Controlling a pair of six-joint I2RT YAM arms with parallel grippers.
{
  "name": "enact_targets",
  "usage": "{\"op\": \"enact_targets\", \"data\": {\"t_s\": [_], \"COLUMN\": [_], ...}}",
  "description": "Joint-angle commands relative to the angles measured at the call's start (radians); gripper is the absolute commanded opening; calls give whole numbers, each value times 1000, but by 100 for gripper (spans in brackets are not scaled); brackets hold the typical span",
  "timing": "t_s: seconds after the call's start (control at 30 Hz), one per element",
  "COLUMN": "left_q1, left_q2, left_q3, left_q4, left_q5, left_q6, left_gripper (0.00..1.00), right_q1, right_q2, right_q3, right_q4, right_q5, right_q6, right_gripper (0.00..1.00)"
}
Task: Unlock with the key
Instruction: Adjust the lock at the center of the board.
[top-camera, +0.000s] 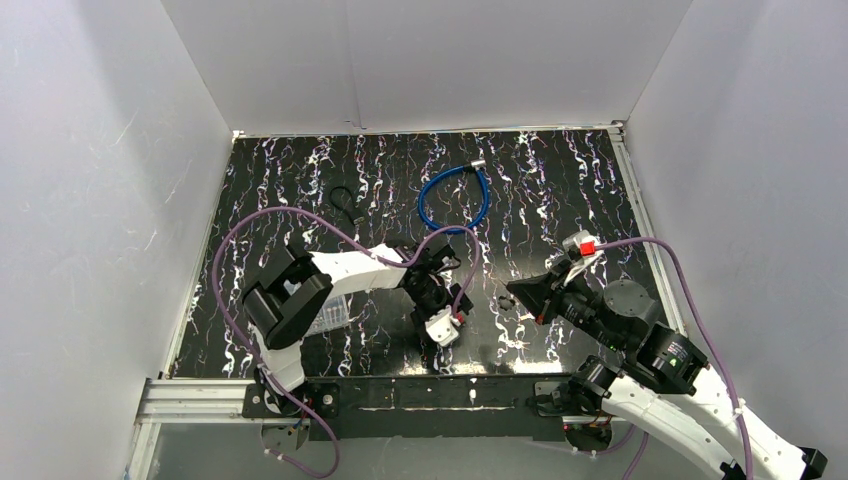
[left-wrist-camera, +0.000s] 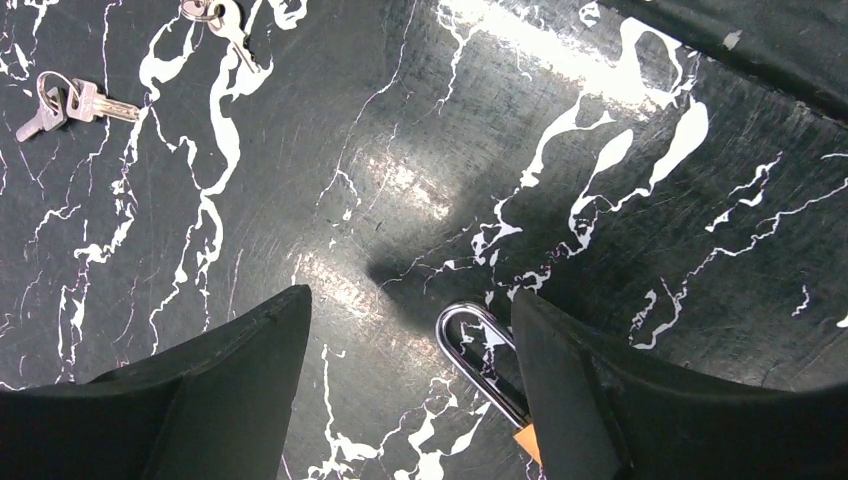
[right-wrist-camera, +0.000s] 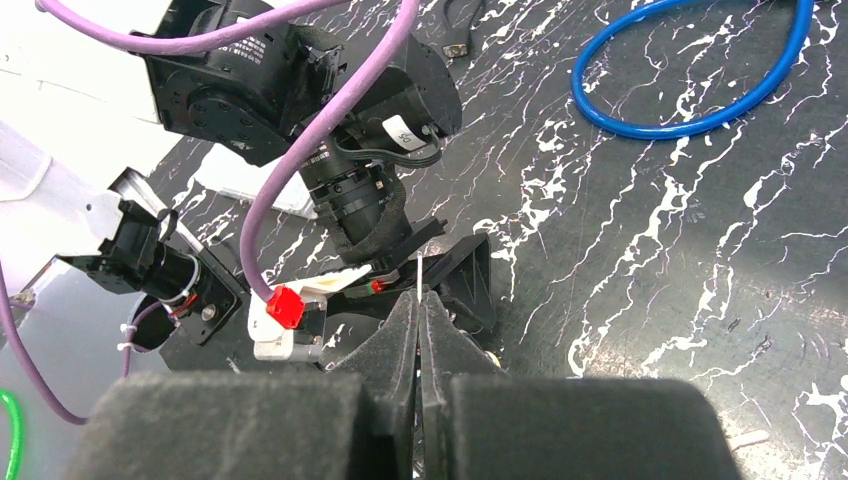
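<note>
A padlock lies on the black marbled table; its silver shackle (left-wrist-camera: 478, 350) and a sliver of its orange body show in the left wrist view, against the inside of the right finger (left-wrist-camera: 570, 380). My left gripper (left-wrist-camera: 410, 300) is open, pointing down over it (top-camera: 432, 292). My right gripper (right-wrist-camera: 420, 300) is shut on a thin metal key (right-wrist-camera: 419, 272), whose blade sticks out edge-on from the tips. It hovers right of the left gripper (top-camera: 518, 291). The padlock is hidden in the top view.
Two more sets of keys (left-wrist-camera: 62, 100) (left-wrist-camera: 222, 20) lie on the table beyond the left gripper. A blue cable loop (top-camera: 453, 200) (right-wrist-camera: 690, 90) and a small black cord (top-camera: 343, 200) lie toward the back. A clear plastic piece (top-camera: 335, 312) sits by the left arm.
</note>
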Motion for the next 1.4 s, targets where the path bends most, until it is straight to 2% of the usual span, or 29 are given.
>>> {"op": "enact_targets", "data": {"t_s": [0.0,0.13,0.37,0.73,0.9,1.37], "left_q1": [-3,3,68,146,157,123], "left_q2": [37,76,91,-39,-62,-213], "left_q3": [22,69,116,-27,-46,-166], "left_q4": [-11,45,29,-25,-27,-35], "left_q5": [-75,-137,-198,-231,-239,-167], "left_q6": [20,-92,-124,-99,-109,-162], "left_gripper": [71,68,66,65,65,65], "right_q1": [-3,-3,-3,-3,-3,-3], "right_q2": [-16,-16,-27,-41,-37,-36], "right_q3": [48,49,49,53,52,57], "right_q4": [14,14,8,-4,2,5], "right_q5": [18,13,7,1,0,0], "right_q6": [-3,-2,2,3,6,16], "right_gripper": [1,1,1,1,1,1]}}
